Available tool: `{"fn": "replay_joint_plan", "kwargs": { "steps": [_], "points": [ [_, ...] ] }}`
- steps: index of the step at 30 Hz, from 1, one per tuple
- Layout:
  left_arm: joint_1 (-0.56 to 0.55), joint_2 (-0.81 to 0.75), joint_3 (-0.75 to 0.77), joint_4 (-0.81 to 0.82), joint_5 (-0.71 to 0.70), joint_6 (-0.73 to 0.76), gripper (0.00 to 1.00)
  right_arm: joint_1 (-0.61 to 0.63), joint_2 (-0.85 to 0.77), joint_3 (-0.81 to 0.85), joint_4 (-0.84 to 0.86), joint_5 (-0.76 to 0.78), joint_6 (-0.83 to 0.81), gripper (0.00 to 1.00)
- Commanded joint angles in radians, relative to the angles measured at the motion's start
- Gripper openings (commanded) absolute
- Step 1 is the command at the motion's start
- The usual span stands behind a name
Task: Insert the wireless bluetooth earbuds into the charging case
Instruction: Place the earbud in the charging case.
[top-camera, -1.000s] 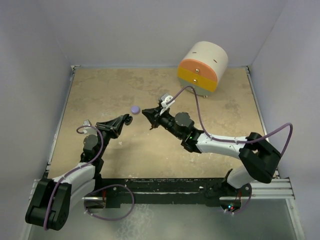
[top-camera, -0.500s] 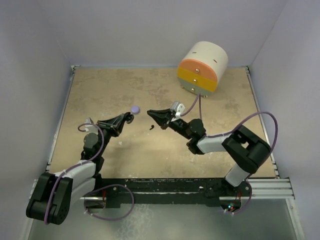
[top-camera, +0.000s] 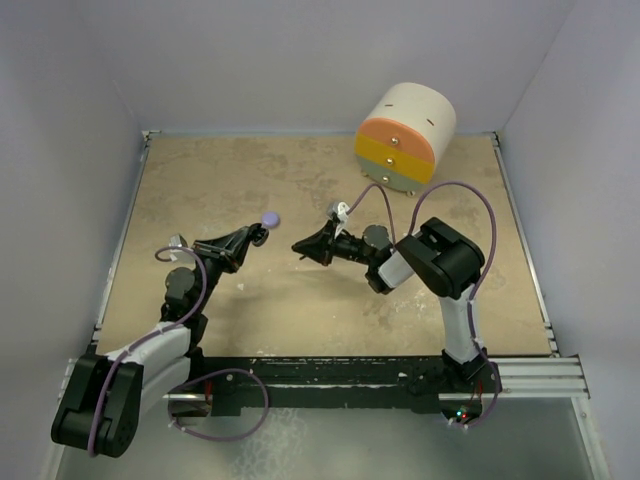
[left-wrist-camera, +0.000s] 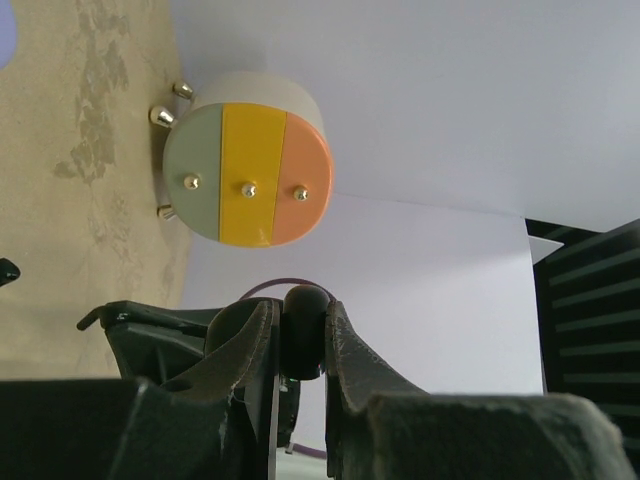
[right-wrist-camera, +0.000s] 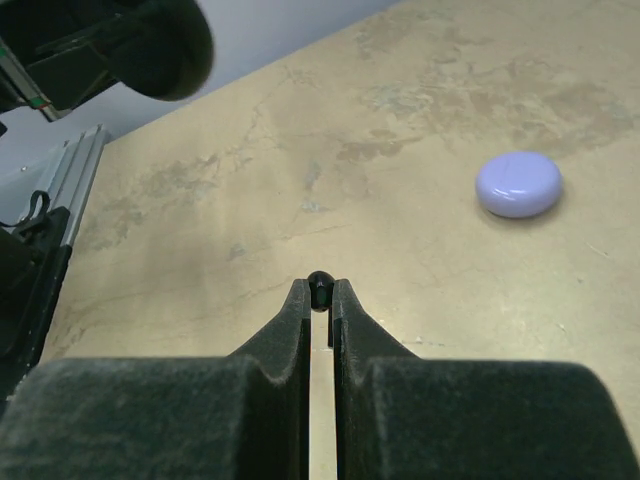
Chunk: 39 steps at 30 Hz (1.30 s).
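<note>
**A:** At about ten o'clock from the middle of the table (top-camera: 200, 180), what's lying there?

**B:** A lavender puck (top-camera: 270, 218), lid down. I'd judge it to be the charging case. The left gripper (top-camera: 257, 234) sits just beside it at its seven o'clock, clenched on a black earbud (left-wrist-camera: 303, 335). The right gripper (top-camera: 299, 245) is near the puck's four o'clock, closed on nothing, with a small black piece (right-wrist-camera: 319, 287) lying on the table near its fingertips.

**A:** How will those handle?

**B:** Featherlight, hard, glossy and rounded, I'd say, so they could easily squirt out of a pinch. They're best held across the fattest part, as the left gripper does. The right gripper holds nothing.

**A:** Anything in the way?

**B:** Mostly the shut lid. Nothing goes in until it's opened, and only the left tool is full. The arms also crowd each other, nose to nose. The striped drawer drum (top-camera: 405, 135) at one o'clock stands well apart.
</note>
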Motion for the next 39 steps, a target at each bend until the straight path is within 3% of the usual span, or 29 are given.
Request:
{"fn": "replay_joint_plan", "kwargs": {
  "steps": [1, 14, 28, 39],
  "points": [
    [0.008, -0.026, 0.005, 0.045, 0.012, -0.022, 0.0, -0.016, -0.025, 0.046, 0.828, -0.082, 0.082, 0.0],
    [0.008, -0.012, 0.027, 0.033, 0.002, -0.028, 0.0, -0.059, -0.06, 0.16, 0.828, -0.136, 0.112, 0.0],
    [0.008, 0.217, 0.181, 0.156, 0.036, -0.084, 0.0, -0.091, -0.065, 0.341, 0.821, -0.161, 0.143, 0.0],
    [0.008, 0.254, 0.247, 0.138, 0.054, -0.082, 0.0, -0.098, -0.056, 0.408, 0.833, -0.165, 0.168, 0.0]
  ]
}}
